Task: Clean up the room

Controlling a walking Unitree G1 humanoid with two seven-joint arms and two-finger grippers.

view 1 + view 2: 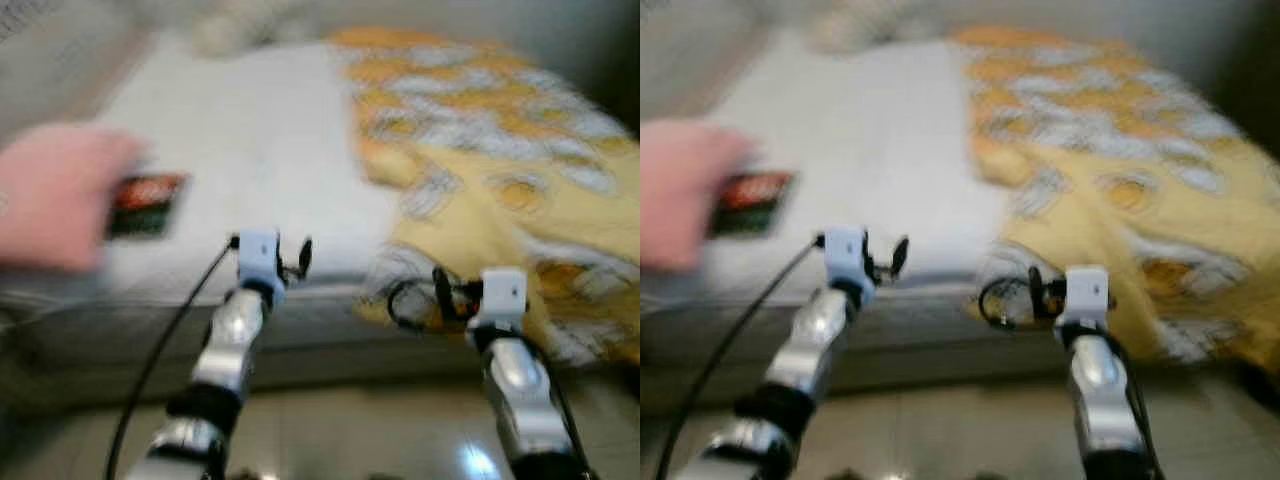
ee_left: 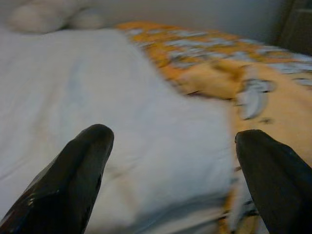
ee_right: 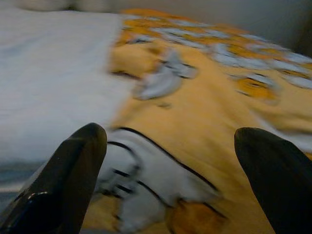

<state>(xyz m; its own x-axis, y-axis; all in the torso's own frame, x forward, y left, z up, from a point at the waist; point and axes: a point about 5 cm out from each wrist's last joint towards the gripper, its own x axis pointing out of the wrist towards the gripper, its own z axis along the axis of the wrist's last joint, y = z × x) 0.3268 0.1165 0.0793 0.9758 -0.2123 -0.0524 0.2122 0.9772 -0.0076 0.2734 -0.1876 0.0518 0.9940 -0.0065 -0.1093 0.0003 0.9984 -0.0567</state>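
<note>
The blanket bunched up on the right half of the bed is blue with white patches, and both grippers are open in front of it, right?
Not quite: the blanket is yellow-orange with white patches, as the left eye view shows. The rest holds: it lies bunched on the right half of the bed, and the left gripper and right gripper are open.

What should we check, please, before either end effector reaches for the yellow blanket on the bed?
1. Left end effector open, nothing held: ok.
2. Right end effector open, nothing held: ok.
3. Right end effector faces the yellow blanket: ok.
4. No person's hand over the bed, near the left arm: ok.
5. Images sharp enough to pick a grasp spot: not ok, blurred.
6. Blanket edge free of snags: cannot tell.
</note>
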